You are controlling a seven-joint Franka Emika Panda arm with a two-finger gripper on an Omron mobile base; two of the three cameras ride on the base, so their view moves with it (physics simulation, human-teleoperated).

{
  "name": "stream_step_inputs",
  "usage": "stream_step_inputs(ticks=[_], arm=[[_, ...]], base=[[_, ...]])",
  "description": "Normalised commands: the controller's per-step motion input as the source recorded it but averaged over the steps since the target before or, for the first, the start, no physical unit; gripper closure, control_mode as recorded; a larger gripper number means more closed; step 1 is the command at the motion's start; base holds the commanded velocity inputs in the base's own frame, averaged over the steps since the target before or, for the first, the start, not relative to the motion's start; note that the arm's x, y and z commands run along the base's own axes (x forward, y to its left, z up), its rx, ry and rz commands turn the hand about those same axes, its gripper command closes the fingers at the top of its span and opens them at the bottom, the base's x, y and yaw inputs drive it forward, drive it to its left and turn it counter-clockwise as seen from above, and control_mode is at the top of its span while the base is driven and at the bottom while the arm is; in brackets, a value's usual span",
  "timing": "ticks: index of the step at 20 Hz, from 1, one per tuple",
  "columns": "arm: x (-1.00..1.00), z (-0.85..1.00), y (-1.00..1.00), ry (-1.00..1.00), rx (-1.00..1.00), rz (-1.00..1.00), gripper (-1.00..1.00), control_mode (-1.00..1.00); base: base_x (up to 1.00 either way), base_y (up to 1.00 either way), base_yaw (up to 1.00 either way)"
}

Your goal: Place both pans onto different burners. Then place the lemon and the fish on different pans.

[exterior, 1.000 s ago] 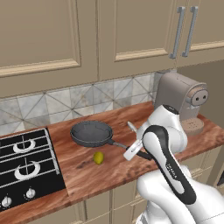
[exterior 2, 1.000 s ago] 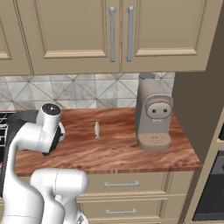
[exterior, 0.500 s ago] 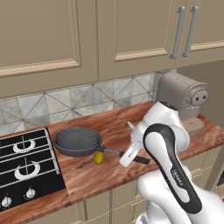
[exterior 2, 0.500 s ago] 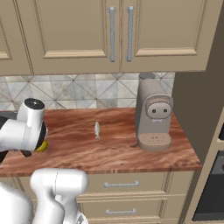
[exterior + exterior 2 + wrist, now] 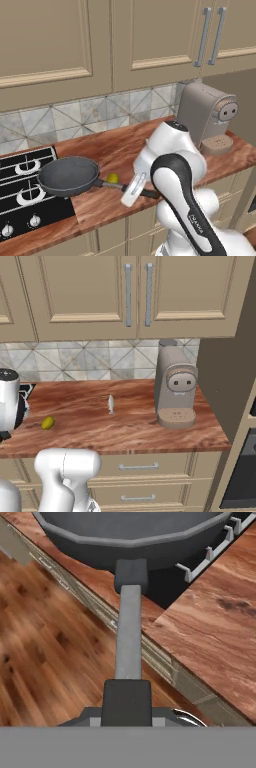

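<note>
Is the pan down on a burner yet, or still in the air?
In the air: the pan hangs over the hob's edge, held by its handle in the shut hand.

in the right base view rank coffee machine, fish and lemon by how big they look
1. coffee machine, by far the largest
2. and 3. fish and lemon look about alike: the fish is longer but thinner, and the lemon sits nearer the camera, so no sure order.

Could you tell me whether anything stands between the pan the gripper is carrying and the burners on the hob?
Nothing visible does. The pan, held by its handle, already hangs over the hob's right edge, with the burners bare beside it. The lemon lies on the counter behind the handle, away from the hob.
</note>
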Motion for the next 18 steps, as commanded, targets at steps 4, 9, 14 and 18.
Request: stream_step_inputs(ticks=[4, 9, 14, 18], arm=[[-0.02, -0.01, 0.34, -0.16, -0.05, 0.0, 1.0, -1.0], [0.01, -0.14, 0.18, -0.12, -0.06, 0.0, 1.0, -1.0], [0.09, -0.2, 0.12, -0.01, -0.06, -0.01, 1.0, -1.0], [0.27, -0.25, 0.12, 0.0, -0.05, -0.05, 1.0, -1.0]], base=[[0.0, 0.0, 0.0], [0.0, 0.0, 0.0], [0.0, 0.0, 0.0], [0.0, 0.0, 0.0]])
